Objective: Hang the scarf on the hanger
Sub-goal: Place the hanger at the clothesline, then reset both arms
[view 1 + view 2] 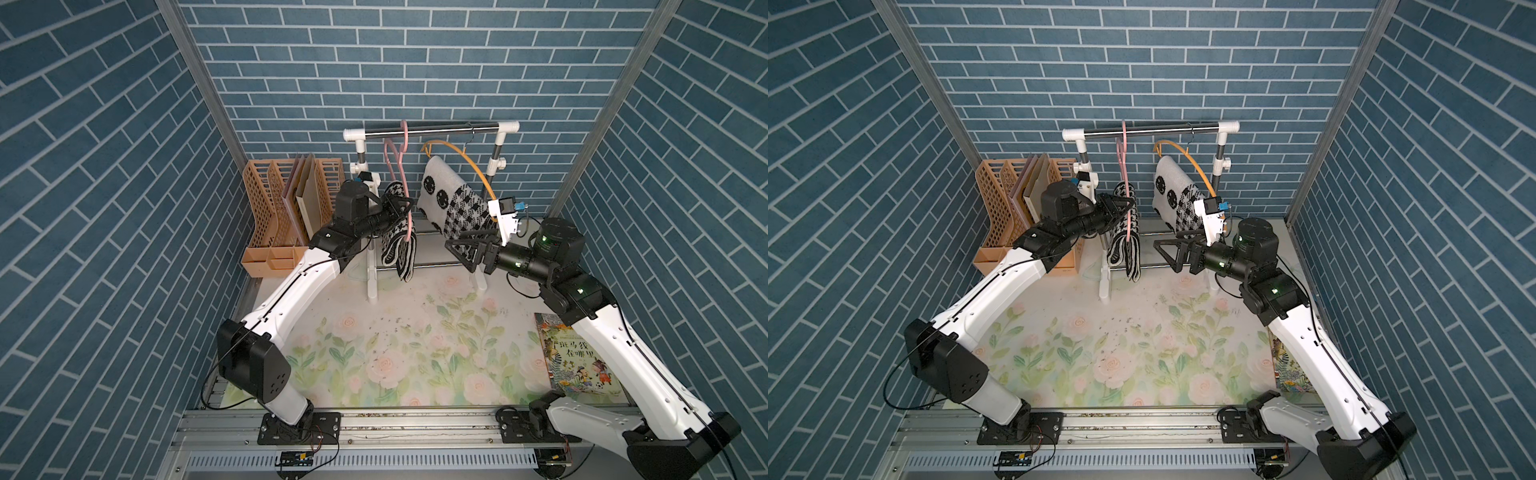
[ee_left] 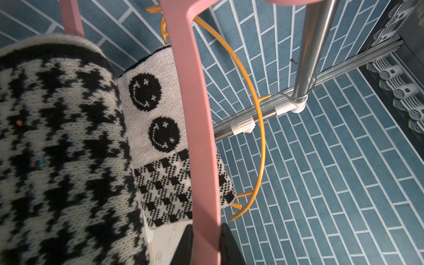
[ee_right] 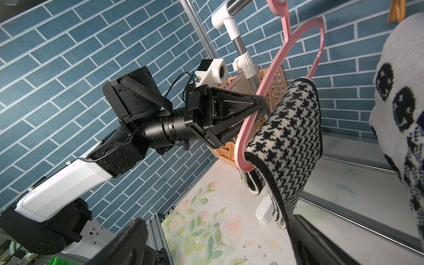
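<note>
A black-and-white houndstooth scarf [image 1: 401, 249] [image 1: 1121, 249] [image 3: 289, 133] is draped over the lower bar of a pink hanger [image 1: 410, 226] [image 1: 1124, 153] [image 3: 270, 68]. The hanger's hook sits on the steel rail [image 1: 440, 128]. My left gripper [image 1: 405, 205] [image 1: 1130, 203] [image 3: 261, 107] is shut on one pink arm of the hanger [image 2: 202, 137], beside the scarf [image 2: 57, 137]; both black jaws press its sides in the left wrist view [image 2: 206, 247]. My right gripper [image 1: 457, 249] [image 1: 1163, 249] [image 3: 215, 229] is wide open and holds nothing, just right of the hanging scarf ends.
An orange wire hanger [image 1: 469, 156] on the same rail carries a second knit scarf with smiley faces [image 1: 440, 187], close behind my right gripper. A tan file organiser [image 1: 282, 208] stands at the back left. A picture book [image 1: 573, 357] lies under the right arm.
</note>
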{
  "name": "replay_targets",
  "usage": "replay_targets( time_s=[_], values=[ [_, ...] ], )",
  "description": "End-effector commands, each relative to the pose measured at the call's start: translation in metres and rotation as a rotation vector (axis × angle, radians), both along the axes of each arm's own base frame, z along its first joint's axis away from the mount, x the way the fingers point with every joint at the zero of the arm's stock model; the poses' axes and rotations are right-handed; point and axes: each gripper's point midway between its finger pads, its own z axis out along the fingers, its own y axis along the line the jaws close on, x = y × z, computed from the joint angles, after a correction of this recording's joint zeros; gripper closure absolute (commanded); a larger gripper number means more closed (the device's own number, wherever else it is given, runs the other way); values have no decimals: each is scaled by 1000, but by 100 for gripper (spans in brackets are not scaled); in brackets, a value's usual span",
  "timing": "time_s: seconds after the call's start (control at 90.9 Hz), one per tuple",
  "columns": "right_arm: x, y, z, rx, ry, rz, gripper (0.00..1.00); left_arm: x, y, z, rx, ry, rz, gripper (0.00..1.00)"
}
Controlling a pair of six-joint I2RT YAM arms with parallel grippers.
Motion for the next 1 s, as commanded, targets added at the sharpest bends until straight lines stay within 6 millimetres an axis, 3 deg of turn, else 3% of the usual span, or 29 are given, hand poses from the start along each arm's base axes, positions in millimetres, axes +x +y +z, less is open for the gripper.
replay_targets(
  time_s=[0.0, 0.044, 0.088, 0.198, 0.286, 0.374, 0.528, 0.616, 0.748, 0.836, 0.924, 0.99],
  values=[
    [-2, -6, -3, -4, -11, -31, 0, 2, 2, -3, 2, -28, -18, 42],
    [3, -10, -12, -26, -1, -64, 0, -1, 6, -12, 43, -21, -10, 9],
    [7, -16, -22, -54, 2, -111, 0, -7, 14, -25, 101, -11, 11, 1],
    [20, -44, -49, -122, -40, -288, 0, -27, 48, -50, 263, -35, 104, 0],
    [27, -78, -73, -181, -100, -478, 0, -49, 88, -68, 413, -67, 221, 0],
    [30, -116, -111, -264, -169, -664, 0, -75, 135, -86, 556, -139, 364, 0],
    [14, -182, -180, -379, -261, -950, 0, -120, 215, -127, 746, -305, 664, 0],
    [4, -211, -217, -456, -294, -1070, 0, -140, 239, -147, 821, -443, 770, 1],
    [-4, -234, -254, -596, -388, -1161, 1, -151, 275, -195, 961, -398, 892, 0],
    [-5, -249, -263, -569, -397, -1234, 1, -148, 284, -226, 1073, -366, 872, 1],
    [3, -246, -261, -580, -448, -1191, 1, -142, 297, -231, 1064, -375, 922, 0],
    [12, -257, -255, -599, -452, -1246, 1, -134, 310, -237, 1009, -369, 949, 0]
  ],
)
